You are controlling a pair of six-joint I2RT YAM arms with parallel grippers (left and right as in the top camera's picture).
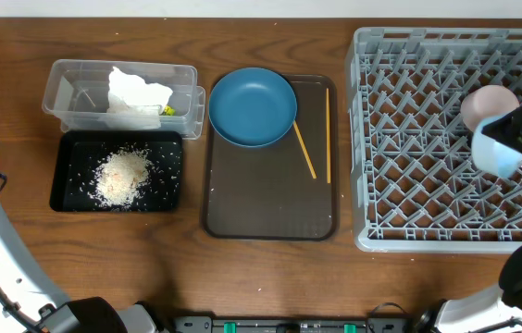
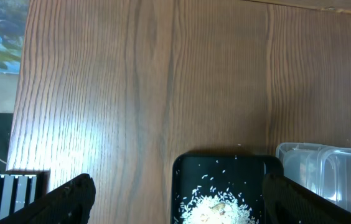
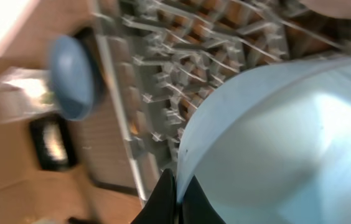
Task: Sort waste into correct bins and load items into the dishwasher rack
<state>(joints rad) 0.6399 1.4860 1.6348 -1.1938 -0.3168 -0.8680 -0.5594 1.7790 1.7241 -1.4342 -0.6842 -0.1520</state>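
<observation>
Over the right side of the dishwasher rack (image 1: 428, 139), the right gripper (image 3: 177, 198) is pressed together on the rim of the light blue bowl (image 3: 275, 137). The right wrist view shows this pinch, while overhead places the bowl above the pegs, just beside the small pale cup (image 1: 488, 104). The left gripper (image 2: 178, 196) hangs spread wide, holding nothing, above the black tray (image 2: 188, 177) of rice scraps (image 2: 219, 208); overhead also shows the tissue (image 1: 136, 91) in the clear tub (image 1: 76, 92) and the dark blue plate (image 1: 252, 106) and chopsticks (image 1: 304, 148) on the brown tray (image 1: 270, 199).
</observation>
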